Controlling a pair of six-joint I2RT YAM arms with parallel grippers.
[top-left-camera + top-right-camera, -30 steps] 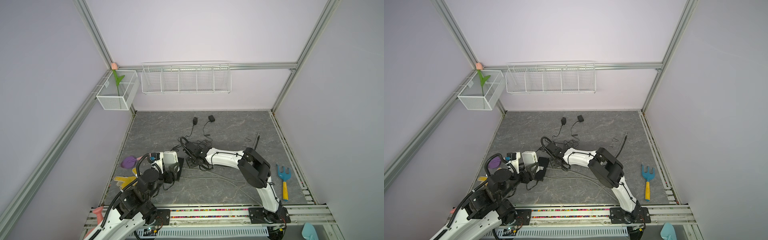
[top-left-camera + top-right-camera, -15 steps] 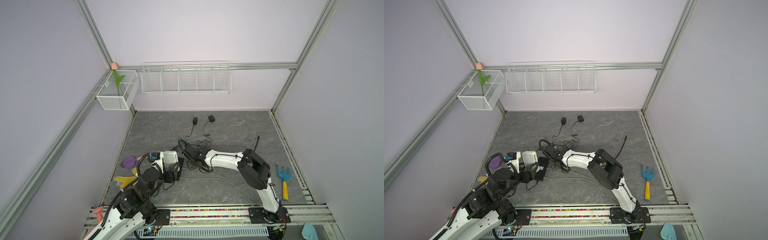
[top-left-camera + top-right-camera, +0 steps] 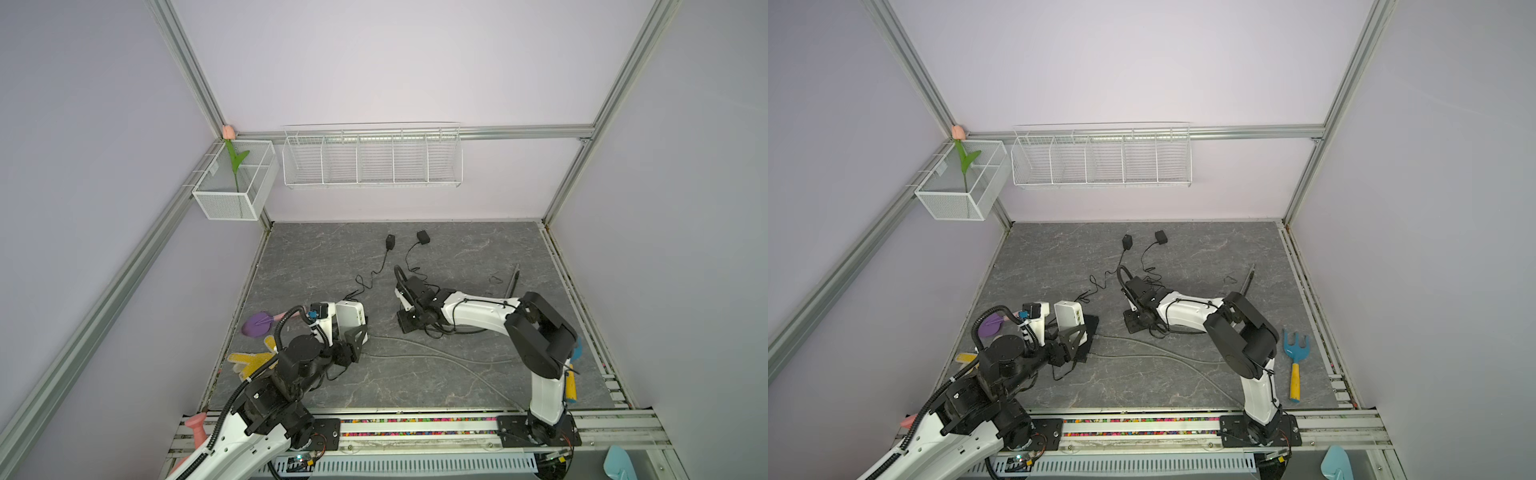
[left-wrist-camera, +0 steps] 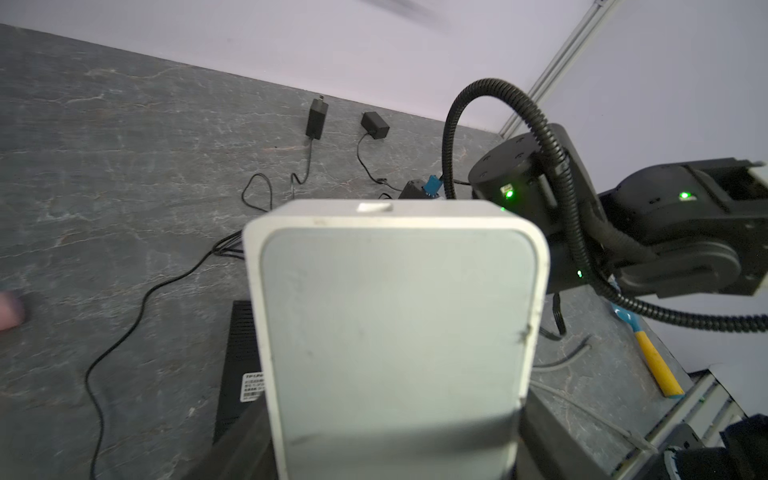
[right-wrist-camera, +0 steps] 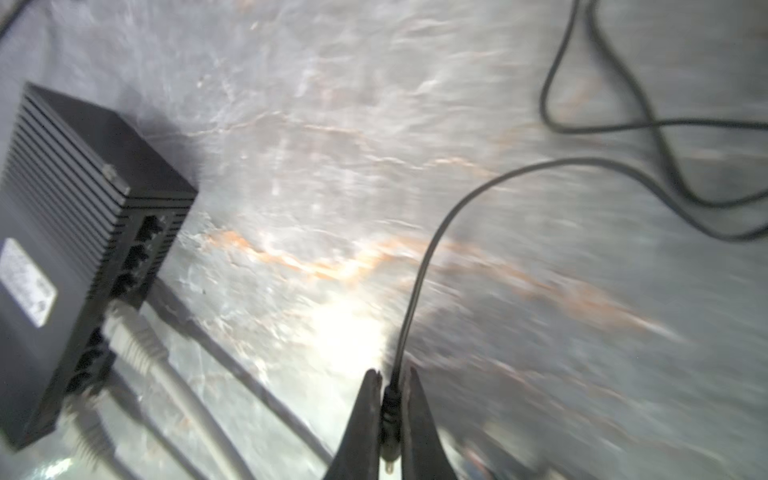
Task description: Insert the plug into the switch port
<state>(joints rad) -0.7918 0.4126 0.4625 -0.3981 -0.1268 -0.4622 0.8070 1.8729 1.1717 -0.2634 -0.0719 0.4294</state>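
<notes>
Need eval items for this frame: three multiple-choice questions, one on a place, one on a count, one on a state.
1. Where does the blue rake lie?
A) by the right edge of the grey mat
B) at the mat's back edge
C) under the left arm

2. How many black adapters lie toward the back of the mat?
A) one
B) two
C) four

3. The right pincer is:
A) wide open
B) shut on the black plug
C) shut on nothing

Answers:
1 A, it lies at the far right in a top view.
2 B, two separate black blocks show there.
3 B, the right wrist view shows it pinching the plug.
</notes>
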